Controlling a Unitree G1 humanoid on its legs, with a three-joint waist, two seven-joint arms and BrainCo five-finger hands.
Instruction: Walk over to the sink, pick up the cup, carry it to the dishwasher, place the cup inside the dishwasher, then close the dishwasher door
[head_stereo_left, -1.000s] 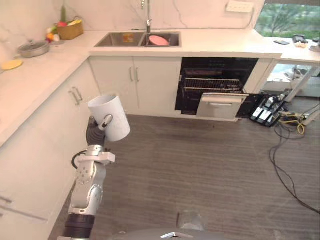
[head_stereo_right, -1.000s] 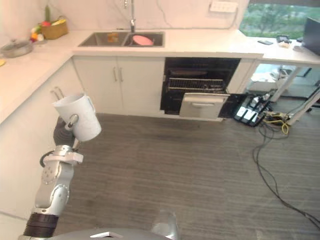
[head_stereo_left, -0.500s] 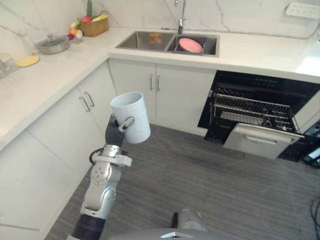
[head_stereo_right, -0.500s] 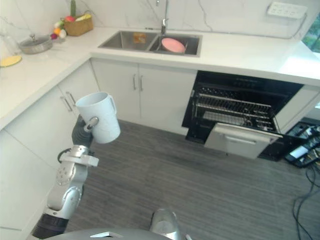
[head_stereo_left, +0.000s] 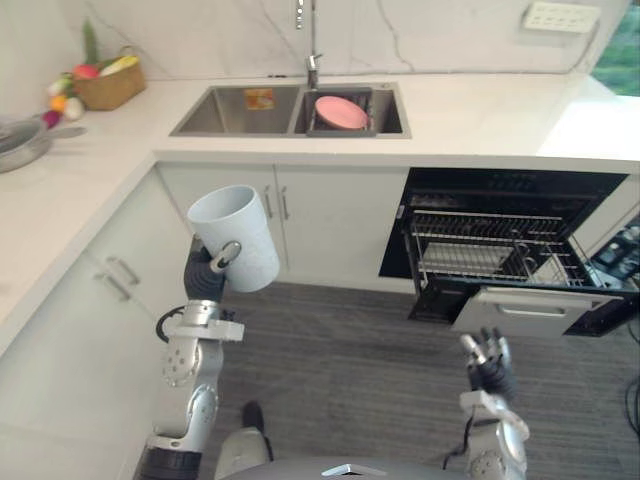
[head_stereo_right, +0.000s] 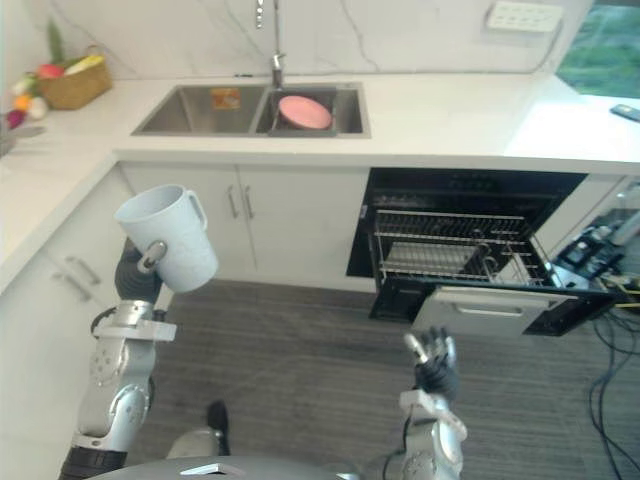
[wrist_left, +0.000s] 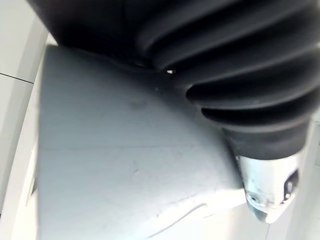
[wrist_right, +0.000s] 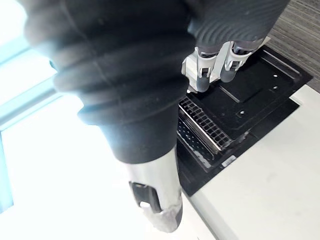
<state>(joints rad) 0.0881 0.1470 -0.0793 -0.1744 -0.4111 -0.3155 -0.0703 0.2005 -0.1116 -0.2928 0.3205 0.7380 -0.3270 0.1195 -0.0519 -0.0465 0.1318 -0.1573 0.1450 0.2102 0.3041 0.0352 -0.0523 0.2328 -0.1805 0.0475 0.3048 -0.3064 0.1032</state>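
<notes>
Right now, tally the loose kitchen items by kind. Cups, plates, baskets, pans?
Tall white cup, held in the left hand: 1
Round pink plate, in the steel sink: 1
Woven basket of fruit: 1
Grey metal pan: 1
Total: 4

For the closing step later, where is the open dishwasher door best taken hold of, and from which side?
Probably take the dishwasher door by the horizontal handle on its silver front panel, coming from the open floor in front with the free right hand. The panel faces the room, low down, and the left hand is curled round the cup.
</notes>
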